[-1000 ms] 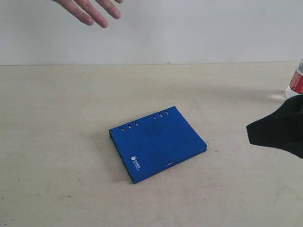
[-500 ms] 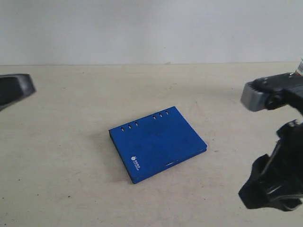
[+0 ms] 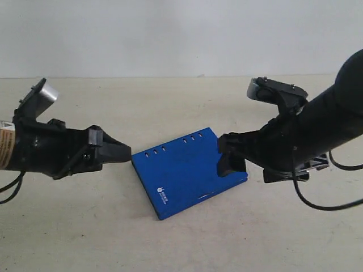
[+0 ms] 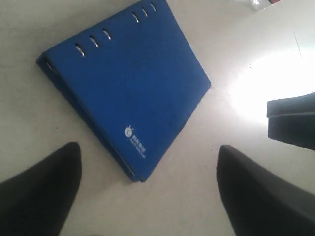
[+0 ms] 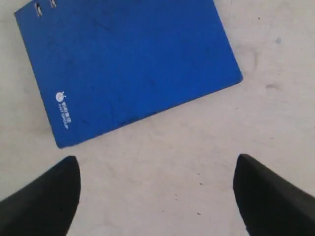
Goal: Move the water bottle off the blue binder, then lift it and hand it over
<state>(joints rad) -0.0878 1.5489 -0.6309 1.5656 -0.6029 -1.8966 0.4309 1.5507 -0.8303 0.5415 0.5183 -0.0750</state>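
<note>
Binder inspection: the blue binder lies flat and closed on the beige counter, set at an angle, between the two arms. Its cover is a deep, even blue. Two groups of three slots run along the spine edge, and a small white logo sits near the front corner.

Left end effector points at the binder's spine-side corner, just beside it. The exterior view does not show whether they touch. Right end effector overlaps the binder's far right corner in that view; contact cannot be confirmed there either.

Left wrist view: the left end effector is released, its fingers wide apart with nothing between them, above the counter off the binder's logo corner. Metal rings glint through the slots, a detail the exterior view lacks. A clear-and-red sliver at the frame edge, on the counter beyond the binder's spine end, appears to be the water bottle. It is too cropped to confirm, and the exterior view does not show it.

Right wrist view: the right end effector is likewise released and empty. Faint scuffs mark the binder's cover, and only two slots show.
</note>
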